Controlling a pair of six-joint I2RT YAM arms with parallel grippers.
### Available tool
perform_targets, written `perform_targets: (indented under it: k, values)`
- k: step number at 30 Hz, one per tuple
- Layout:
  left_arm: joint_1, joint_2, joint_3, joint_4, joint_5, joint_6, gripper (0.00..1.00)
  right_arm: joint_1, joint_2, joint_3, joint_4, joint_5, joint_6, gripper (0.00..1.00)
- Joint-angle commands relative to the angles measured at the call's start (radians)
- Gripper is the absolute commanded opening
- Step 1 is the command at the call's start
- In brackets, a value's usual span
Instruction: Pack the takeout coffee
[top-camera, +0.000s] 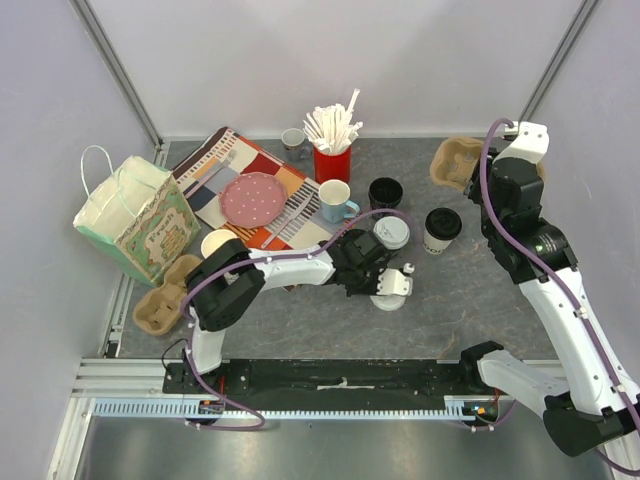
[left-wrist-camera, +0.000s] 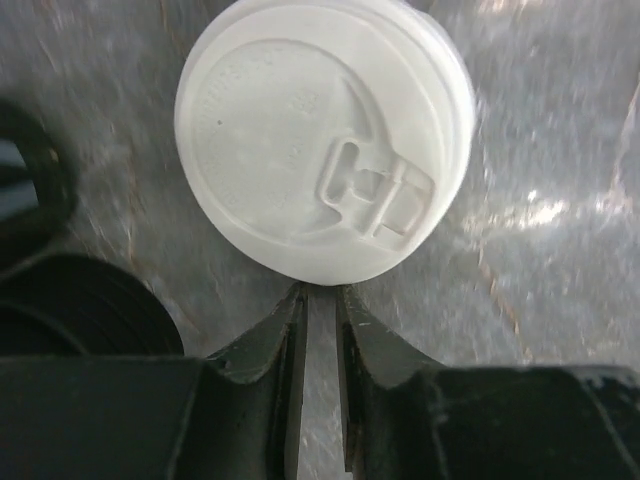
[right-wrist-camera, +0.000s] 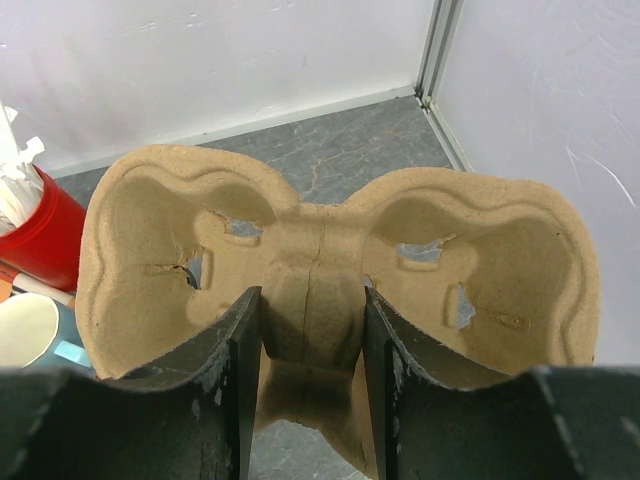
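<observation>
Right tool (right-wrist-camera: 310, 300) fingers clamp the middle ridge of a pulp cup carrier (right-wrist-camera: 150, 230) near the far right corner. Left tool (left-wrist-camera: 318, 295) shows only a narrow slit, tips at the edge of the white lid (left-wrist-camera: 300, 140); whether it grips, I cannot tell. Black-lidded cup (top-camera: 441, 228) stands on the bench (top-camera: 470, 310) between the arms.

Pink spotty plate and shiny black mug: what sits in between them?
A light-blue ceramic mug with a handle stands between the round pink dotted plate and the glossy black mug. The top view shows it.
</observation>
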Motion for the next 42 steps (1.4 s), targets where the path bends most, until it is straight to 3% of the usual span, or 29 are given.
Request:
perform_targets:
  k: [1, 4, 11, 22, 35, 39, 42]
  values:
    - [-0.071, 0.083, 0.036, 0.003, -0.009, -0.043, 0.25, -0.005, -0.028, 0.012, 0.005, 0.034, -0.015, 0.15]
    - [-0.098, 0.13, 0.113, -0.013, 0.027, -0.101, 0.24, -0.005, -0.032, 0.014, -0.001, 0.035, -0.019, 0.14]
    - [-0.115, 0.36, 0.507, -0.16, 0.116, -0.346, 0.2, -0.005, -0.045, 0.031, -0.04, 0.047, -0.03, 0.14]
    - [-0.18, 0.59, 0.89, -0.215, 0.122, -0.405, 0.2, -0.005, -0.062, 0.051, -0.074, 0.113, -0.036, 0.13]
    - [-0.226, 0.723, 1.179, -0.099, 0.14, -0.457, 0.21, -0.005, -0.02, 0.077, -0.058, 0.1, -0.029, 0.1]
    - [-0.224, 0.709, 1.247, -0.161, 0.168, -0.442, 0.24, -0.006, -0.02, 0.089, -0.058, 0.101, -0.038, 0.1]
    - [-0.216, 0.646, 1.216, -0.242, 0.172, -0.406, 0.29, -0.005, -0.02, 0.1, -0.057, 0.1, -0.041, 0.1]
